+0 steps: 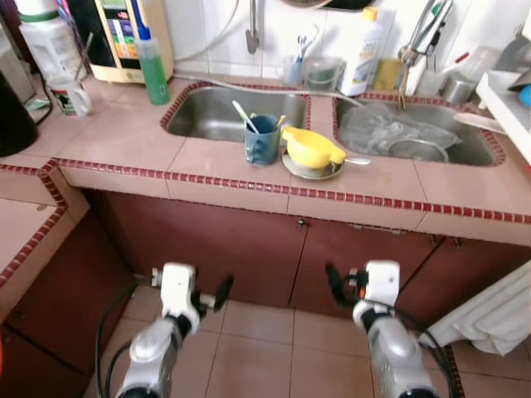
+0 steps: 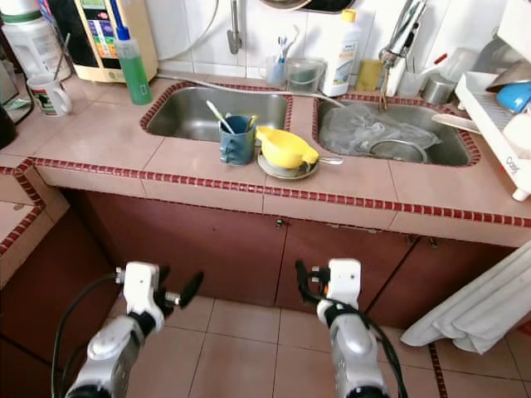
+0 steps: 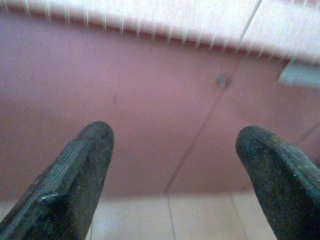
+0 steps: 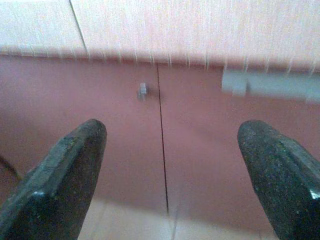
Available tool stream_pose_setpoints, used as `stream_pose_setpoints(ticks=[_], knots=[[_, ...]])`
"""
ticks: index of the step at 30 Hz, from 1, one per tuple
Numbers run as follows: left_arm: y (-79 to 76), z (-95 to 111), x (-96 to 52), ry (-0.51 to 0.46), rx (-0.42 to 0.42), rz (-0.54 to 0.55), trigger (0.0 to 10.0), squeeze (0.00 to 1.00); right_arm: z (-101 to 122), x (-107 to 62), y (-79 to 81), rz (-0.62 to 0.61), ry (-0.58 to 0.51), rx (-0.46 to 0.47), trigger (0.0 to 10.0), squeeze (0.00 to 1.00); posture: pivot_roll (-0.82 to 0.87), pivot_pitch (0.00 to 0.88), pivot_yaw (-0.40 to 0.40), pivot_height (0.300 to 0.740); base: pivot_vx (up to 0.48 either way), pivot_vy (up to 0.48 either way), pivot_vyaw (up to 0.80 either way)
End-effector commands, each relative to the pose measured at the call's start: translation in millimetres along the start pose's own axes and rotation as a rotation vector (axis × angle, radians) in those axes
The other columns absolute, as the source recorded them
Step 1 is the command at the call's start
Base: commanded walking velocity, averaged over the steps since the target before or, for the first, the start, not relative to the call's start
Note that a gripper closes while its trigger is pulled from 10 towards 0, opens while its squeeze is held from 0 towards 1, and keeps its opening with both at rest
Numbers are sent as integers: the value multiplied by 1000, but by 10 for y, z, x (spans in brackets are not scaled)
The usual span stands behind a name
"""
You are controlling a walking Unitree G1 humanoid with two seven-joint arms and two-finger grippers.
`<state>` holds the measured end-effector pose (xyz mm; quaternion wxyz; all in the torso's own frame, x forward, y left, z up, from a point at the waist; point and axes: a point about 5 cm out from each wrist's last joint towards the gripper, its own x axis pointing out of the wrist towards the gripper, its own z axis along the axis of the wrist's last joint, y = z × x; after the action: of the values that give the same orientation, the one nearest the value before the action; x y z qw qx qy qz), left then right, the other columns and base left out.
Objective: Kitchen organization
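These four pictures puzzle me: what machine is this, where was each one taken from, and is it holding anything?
It is a two-armed robot facing a kitchen counter. The two wide pictures come from cameras in its head, looking down at its silver arms. The left gripper and right gripper hang low before the dark red cabinet doors, open and holding nothing. The two close pictures come from wrist cameras looking along each gripper's black fingers at those doors. On the pink tiled counter, between two steel sinks, stand a blue mug with utensils and a yellow juicer on a small metal plate.
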<state>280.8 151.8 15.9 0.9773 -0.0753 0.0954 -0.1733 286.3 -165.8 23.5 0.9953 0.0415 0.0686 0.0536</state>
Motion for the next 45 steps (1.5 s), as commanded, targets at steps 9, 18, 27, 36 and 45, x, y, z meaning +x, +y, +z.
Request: stream_pose_setpoints(ticks=[9,18,27,36,45], knots=[[-89,692,37,-184,127,-1,10000,0,578,-80,114,110,-235,-109,10000,0,-26,0,1,740,0,0,0],[-185,836,18,-211,145,-6,10000,0,788,-123,118,72,-310,-134,10000,0,-22,0,8,740,0,0,0],[-214,1021,191,-235,167,-9,10000,0,848,-45,132,67,-314,-149,10000,0,-25,0,6,740,0,0,0],[-212,1086,221,-249,167,-37,10000,0,919,-43,102,62,-341,-175,10000,0,-31,0,13,740,0,0,0],[-194,1148,133,-297,186,-90,10000,0,950,-78,70,59,-355,-189,10000,0,-31,0,12,740,28,0,0]])
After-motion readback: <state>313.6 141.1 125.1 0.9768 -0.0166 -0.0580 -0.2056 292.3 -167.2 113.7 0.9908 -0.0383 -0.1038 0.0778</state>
